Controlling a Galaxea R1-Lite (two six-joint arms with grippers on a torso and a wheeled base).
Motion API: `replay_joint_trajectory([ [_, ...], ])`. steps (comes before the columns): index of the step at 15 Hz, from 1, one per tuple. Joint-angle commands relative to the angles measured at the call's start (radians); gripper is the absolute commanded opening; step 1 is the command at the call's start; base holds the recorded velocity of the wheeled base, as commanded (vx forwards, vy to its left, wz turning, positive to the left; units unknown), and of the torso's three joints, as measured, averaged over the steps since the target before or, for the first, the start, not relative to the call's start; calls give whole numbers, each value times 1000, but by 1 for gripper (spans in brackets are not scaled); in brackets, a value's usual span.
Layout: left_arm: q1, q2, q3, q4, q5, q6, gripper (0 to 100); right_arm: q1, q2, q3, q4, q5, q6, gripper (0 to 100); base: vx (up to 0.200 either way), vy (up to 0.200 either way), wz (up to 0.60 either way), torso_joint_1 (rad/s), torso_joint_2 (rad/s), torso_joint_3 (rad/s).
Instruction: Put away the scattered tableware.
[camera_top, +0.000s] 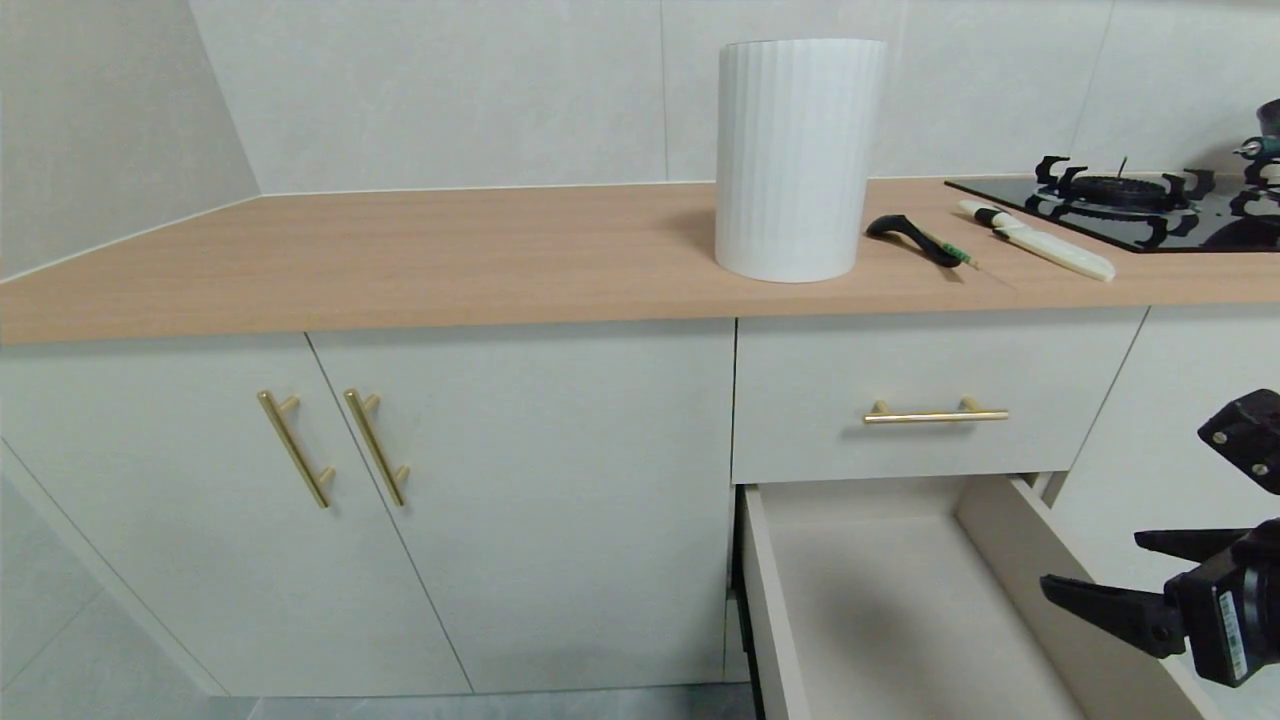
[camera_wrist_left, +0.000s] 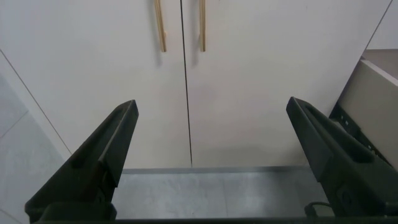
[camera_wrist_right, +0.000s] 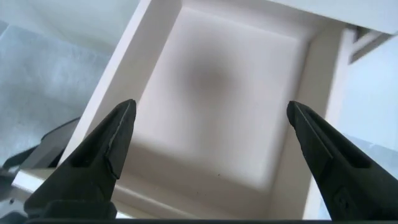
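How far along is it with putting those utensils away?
Early days. Done: the lower white drawer stands pulled open, empty inside. In hand: nothing; the right gripper hangs open above that drawer, the left gripper open before the white cabinet doors. Left: the black-handled tool and the white knife lie on the wooden countertop beside the white ribbed canister.

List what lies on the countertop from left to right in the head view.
white ribbed canister → black-handled tool → white knife → black hob
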Motion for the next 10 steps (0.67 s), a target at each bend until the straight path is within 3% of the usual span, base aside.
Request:
replay_joint_trajectory([
  [1, 0, 1, 0, 0, 0, 0, 100, -10, -3, -2, -1, 0, -1, 100, 0, 0, 0, 0, 0, 0],
  [6, 0, 1, 0, 0, 0, 0, 100, -10, -11, -4, -1, 0, -1, 100, 0, 0, 0, 66, -225, -206],
  [10, 0, 1, 0, 0, 0, 0, 100, -10, -4, -2, -1, 0, -1, 100, 0, 0, 0, 171, -531, -292],
])
